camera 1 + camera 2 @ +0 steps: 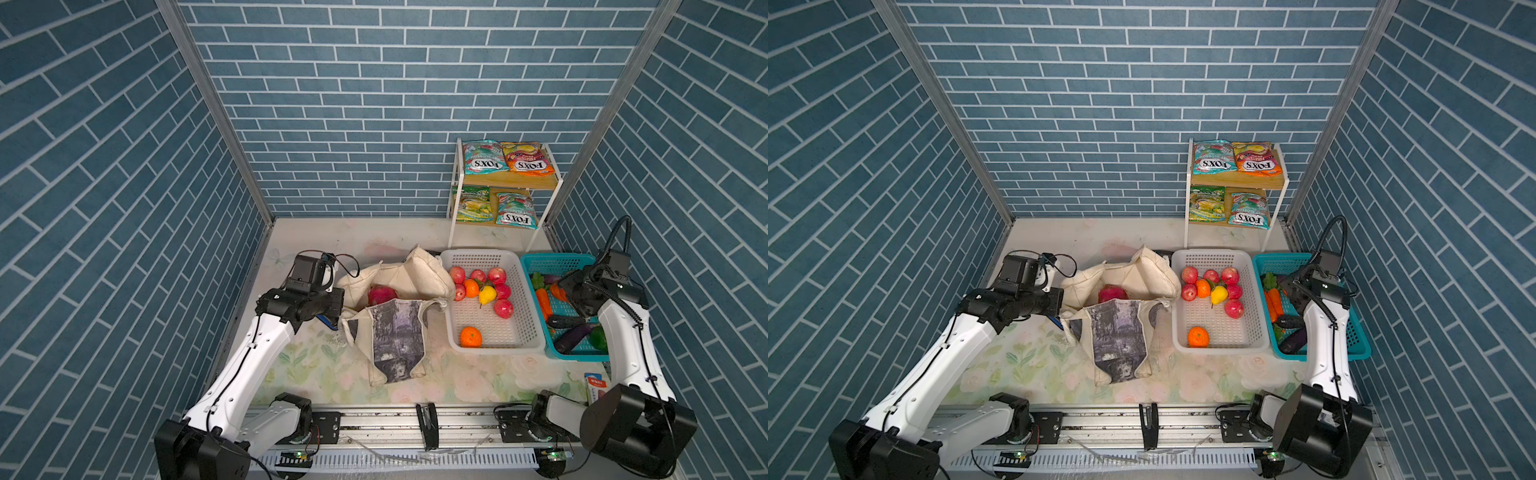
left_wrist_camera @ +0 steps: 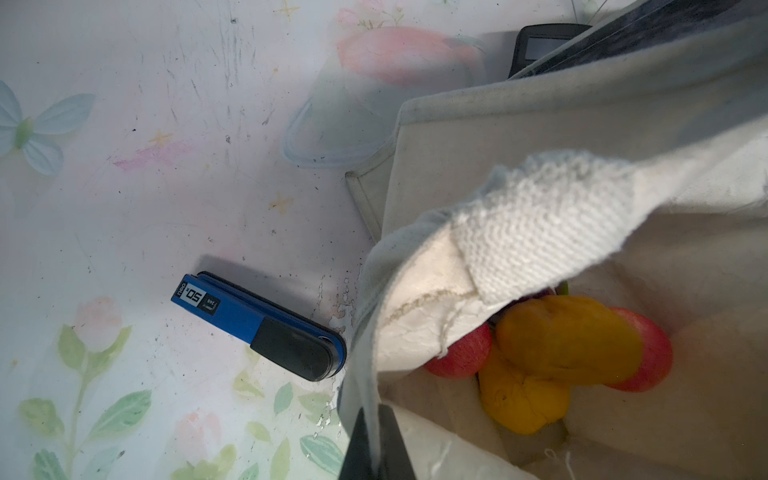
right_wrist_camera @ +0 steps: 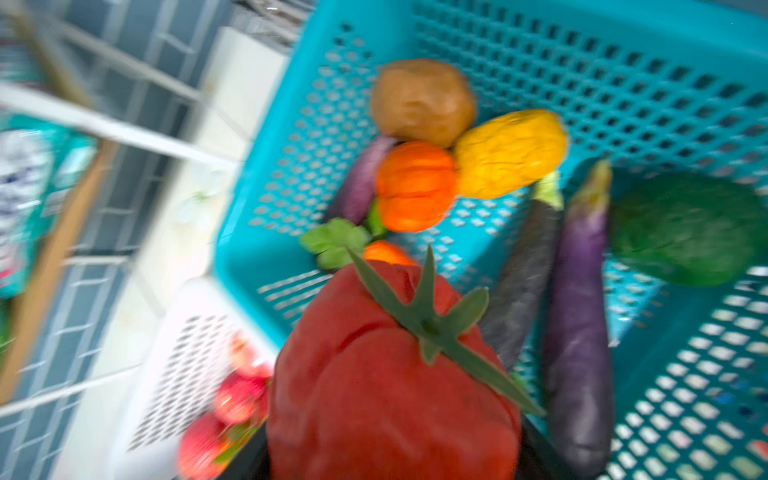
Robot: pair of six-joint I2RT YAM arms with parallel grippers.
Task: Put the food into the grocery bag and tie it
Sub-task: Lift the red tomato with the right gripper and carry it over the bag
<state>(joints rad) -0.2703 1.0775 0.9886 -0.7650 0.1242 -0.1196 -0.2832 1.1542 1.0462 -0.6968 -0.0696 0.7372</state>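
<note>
Left fingers [image 2: 397,457] pinch the woven cream rim of the grocery bag [image 1: 399,332] (quilted lining). Right fingers [image 3: 538,457] clamp a ribbed red tomato [image 3: 374,374] over the perforated teal basket [image 3: 623,62].

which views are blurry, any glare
Right wrist view: motion-smeared all over, tomato included, worst at the white basket. Left wrist view: bag weave and stapler sharp, tablecloth washed out. Both top views: sharp, evenly lit.

Both arms extended forward. Left claw [image 2: 376,434] clamped on grocery bag [image 2: 540,124] rim; right claw [image 3: 392,453] gripping red vegetable [image 3: 374,374].
</note>
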